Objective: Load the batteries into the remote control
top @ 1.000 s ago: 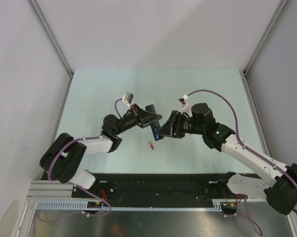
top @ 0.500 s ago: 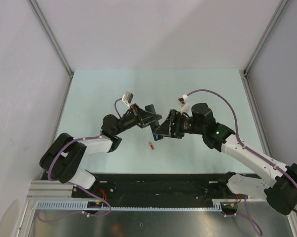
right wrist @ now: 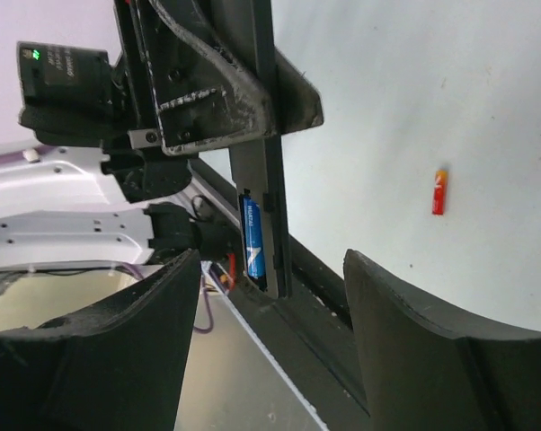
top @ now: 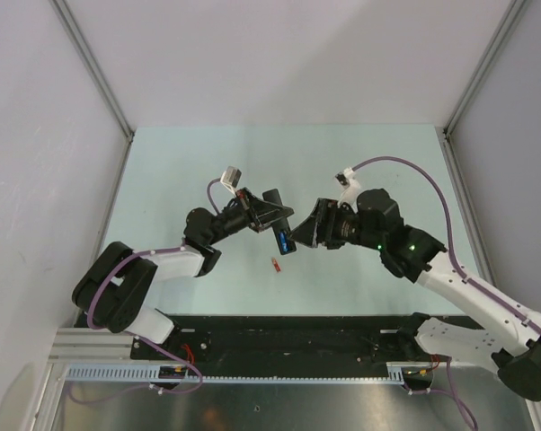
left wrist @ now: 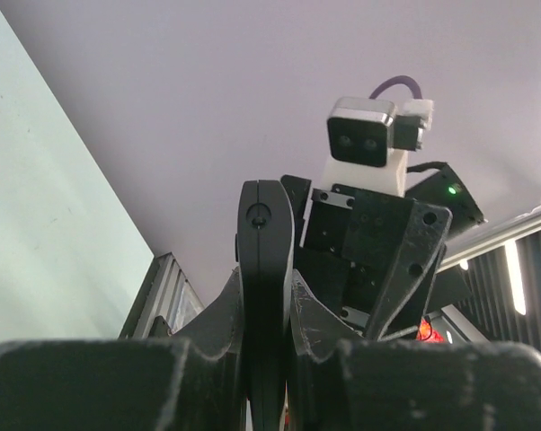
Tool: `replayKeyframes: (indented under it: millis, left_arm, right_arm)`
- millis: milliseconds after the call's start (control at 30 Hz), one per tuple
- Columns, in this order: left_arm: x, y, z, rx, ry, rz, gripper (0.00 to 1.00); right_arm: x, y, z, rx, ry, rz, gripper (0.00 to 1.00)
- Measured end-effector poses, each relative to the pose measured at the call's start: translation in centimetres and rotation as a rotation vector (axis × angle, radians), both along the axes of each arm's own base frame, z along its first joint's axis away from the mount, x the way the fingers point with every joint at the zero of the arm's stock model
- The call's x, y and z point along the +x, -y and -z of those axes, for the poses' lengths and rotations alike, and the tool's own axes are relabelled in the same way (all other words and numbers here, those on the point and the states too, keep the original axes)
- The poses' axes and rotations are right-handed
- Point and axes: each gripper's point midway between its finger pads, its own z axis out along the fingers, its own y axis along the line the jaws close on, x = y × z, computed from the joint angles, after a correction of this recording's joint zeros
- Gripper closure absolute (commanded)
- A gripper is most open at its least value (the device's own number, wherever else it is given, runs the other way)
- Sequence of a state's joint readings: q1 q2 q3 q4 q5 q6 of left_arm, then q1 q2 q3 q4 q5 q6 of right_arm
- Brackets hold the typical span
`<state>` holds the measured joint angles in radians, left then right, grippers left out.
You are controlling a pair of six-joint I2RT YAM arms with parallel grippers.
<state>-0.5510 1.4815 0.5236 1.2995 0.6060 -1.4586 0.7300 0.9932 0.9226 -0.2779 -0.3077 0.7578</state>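
My left gripper (top: pixel 276 218) is shut on the slim black remote control (top: pixel 282 239) and holds it above the table, its free end pointing toward the near edge. In the left wrist view the remote (left wrist: pixel 266 260) stands edge-on between the closed jaws of the left gripper (left wrist: pixel 269 359). A blue battery (right wrist: pixel 252 247) lies in the remote's (right wrist: pixel 272 215) open slot; it also shows in the top view (top: pixel 285 242). My right gripper (top: pixel 306 233) is open and empty just right of the remote, its jaws wide apart (right wrist: pixel 270 314). A red-orange battery (top: pixel 274 263) lies on the table below the remote (right wrist: pixel 440 191).
The pale green table (top: pixel 181 171) is walled at the back and on both sides. A black rail (top: pixel 288 337) with the arm bases runs along the near edge. The right arm's wrist camera (left wrist: pixel 368 135) faces the left wrist view from close by.
My right gripper has drawn back to the right, a little away from the remote. The blue battery stays in the slot. The left arm and the red-orange battery have not moved.
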Motion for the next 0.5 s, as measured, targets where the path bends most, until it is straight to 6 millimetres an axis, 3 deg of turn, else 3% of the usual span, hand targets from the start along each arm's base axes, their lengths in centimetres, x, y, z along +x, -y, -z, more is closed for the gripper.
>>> replayKeyframes:
  millis: [233,400,500]
  left_arm:
    - [0.3,0.0,0.2,0.007,-0.004,-0.015,1.00]
    - [1.1,-0.1,1.3,0.053,-0.041,-0.056,1.00]
    - [1.5,-0.1,2.3,0.091,-0.074,-0.079,1.00]
  right_arm:
    - [-0.7,-0.7,-0.6,-0.189,0.124,0.083,0.32]
    - [-0.6,-0.2,-1.6,-0.273,0.219,0.141,0.32]
    - [-0.6,-1.1,-1.8,-0.322,0.257,0.131,0.32]
